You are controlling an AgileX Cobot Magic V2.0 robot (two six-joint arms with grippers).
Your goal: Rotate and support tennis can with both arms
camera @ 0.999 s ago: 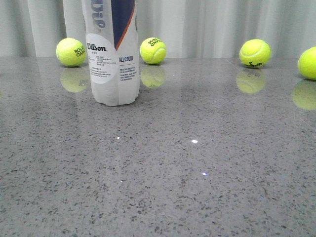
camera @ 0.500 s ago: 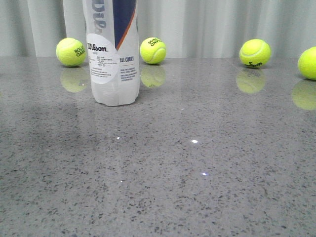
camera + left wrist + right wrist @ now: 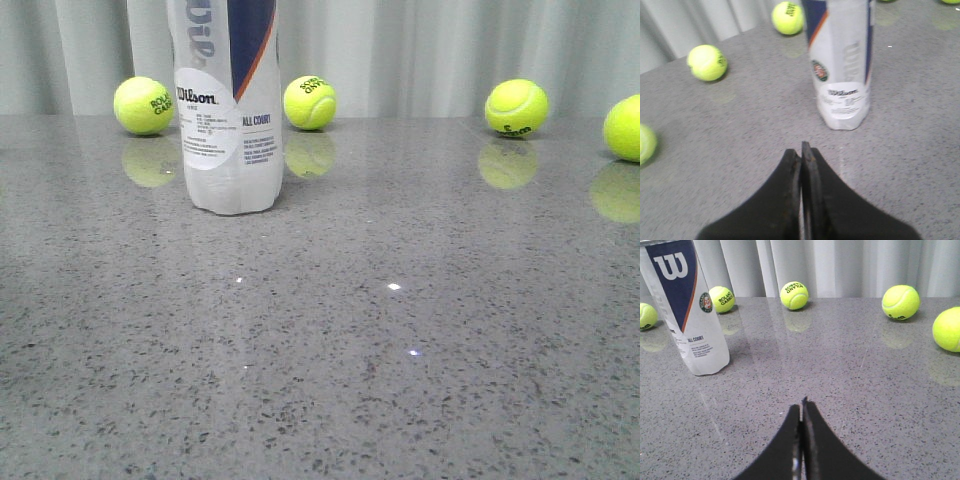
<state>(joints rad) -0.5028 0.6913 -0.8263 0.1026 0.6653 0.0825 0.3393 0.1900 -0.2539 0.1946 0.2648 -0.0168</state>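
The tennis can (image 3: 230,110) stands upright on the grey speckled table, left of centre in the front view, its top cut off by the frame. It also shows in the left wrist view (image 3: 841,65) and in the right wrist view (image 3: 687,310), with a navy-and-white Wilson label and an orange stripe. My left gripper (image 3: 802,150) is shut and empty, a short way in front of the can. My right gripper (image 3: 801,407) is shut and empty, well off to the can's side. Neither arm shows in the front view.
Several yellow-green tennis balls lie along the back of the table: one just left of the can (image 3: 144,105), one just right of it (image 3: 309,102), one further right (image 3: 516,107) and one at the right edge (image 3: 624,128). A pale curtain hangs behind.
The can's label has turned slightly in the front view. A faint shadow on the table at left has faded.
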